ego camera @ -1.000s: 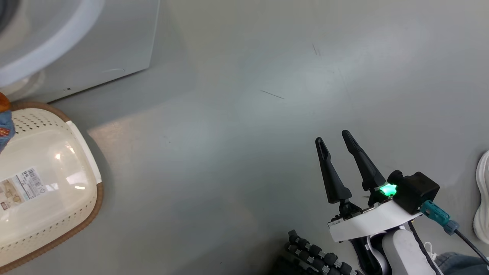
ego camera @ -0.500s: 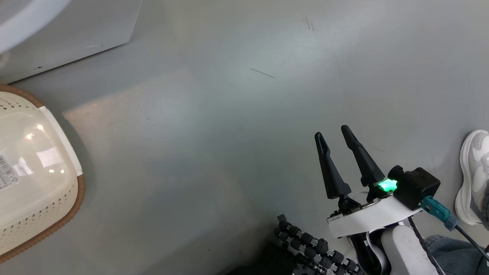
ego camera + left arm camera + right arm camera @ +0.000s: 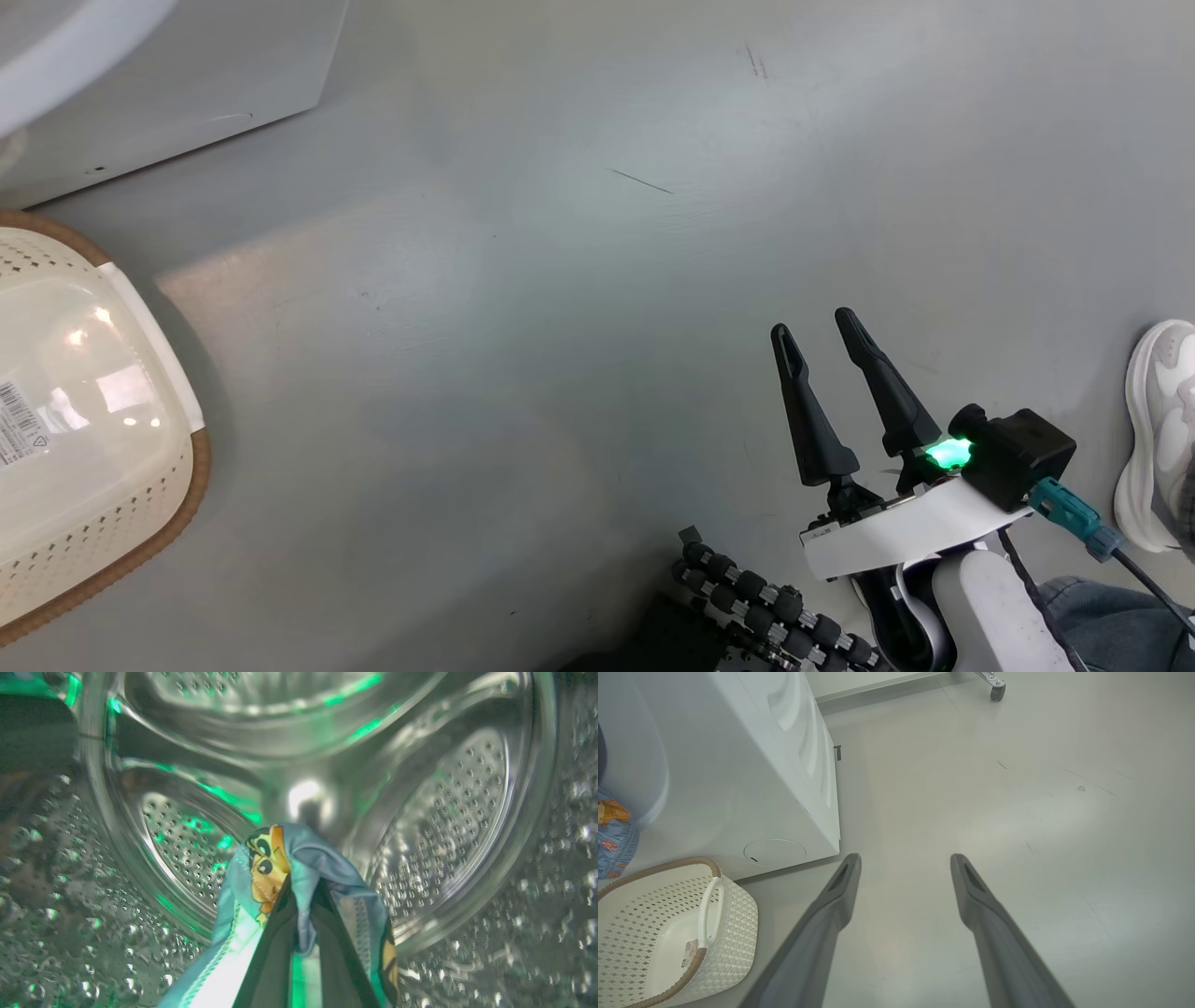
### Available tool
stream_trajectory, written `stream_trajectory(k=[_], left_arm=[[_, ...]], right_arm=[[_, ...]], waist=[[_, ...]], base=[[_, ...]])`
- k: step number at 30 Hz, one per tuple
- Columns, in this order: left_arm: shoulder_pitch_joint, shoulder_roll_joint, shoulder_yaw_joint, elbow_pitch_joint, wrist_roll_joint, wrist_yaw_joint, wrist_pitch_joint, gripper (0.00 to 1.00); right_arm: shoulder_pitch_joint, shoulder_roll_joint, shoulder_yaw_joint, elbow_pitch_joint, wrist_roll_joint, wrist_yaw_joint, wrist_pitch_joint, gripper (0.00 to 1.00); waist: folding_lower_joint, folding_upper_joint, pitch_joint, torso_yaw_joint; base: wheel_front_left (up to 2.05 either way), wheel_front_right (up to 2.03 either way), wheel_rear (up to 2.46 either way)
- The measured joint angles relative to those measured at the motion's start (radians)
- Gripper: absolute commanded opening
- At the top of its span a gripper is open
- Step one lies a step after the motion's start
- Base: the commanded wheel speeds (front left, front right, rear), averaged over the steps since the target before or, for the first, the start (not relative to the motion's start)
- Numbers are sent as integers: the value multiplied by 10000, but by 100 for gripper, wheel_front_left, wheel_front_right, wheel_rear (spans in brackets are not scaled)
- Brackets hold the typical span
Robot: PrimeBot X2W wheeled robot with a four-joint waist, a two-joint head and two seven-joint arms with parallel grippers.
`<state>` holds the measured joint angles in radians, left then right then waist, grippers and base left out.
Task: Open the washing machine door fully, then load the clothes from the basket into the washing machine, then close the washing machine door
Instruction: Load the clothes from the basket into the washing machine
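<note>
**A:** What is there, counted?
**B:** One washing machine point(image 3: 738, 765). One basket point(image 3: 738, 905) on the floor just beside it. One light blue cartoon-print garment point(image 3: 322, 858) inside the steel drum point(image 3: 444, 812).
**A:** And the arms?
**B:** The left gripper point(image 3: 303, 891) reaches into the drum, pinching that garment. The right gripper point(image 3: 812, 327) hovers above the grey floor point(image 3: 560, 373), fingers spread, holding nothing.

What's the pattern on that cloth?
The cloth: light blue with orange cartoon figures, clearest in left wrist view.
</note>
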<state>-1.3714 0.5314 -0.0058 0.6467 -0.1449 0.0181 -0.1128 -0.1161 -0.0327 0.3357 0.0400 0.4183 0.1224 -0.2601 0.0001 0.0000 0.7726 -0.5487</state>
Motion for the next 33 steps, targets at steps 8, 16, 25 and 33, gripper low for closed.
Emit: stream_trajectory(k=[8,16,25,33], left_arm=[[247,-163,-196,1241,58,134,163,4],[359,-650,-236,2336,119,445,430,100],[675,-1189,-272,3108,138,623,324,100],[1014,-1797,-265,3653,27,633,46,100]], right_arm=[[-42,0,-119,146,27,0,0,100],[-42,0,-339,224,-48,0,0,100],[-45,-4,-500,353,-268,2,0,100],[-43,-10,-663,499,-477,0,0,100]], waist=[[0,0,-237,84],[0,0,-613,289],[-1,0,-1216,607],[-1,0,-1902,912]], base=[[0,0,0],[0,0,0],[0,0,0],[0,0,0]])
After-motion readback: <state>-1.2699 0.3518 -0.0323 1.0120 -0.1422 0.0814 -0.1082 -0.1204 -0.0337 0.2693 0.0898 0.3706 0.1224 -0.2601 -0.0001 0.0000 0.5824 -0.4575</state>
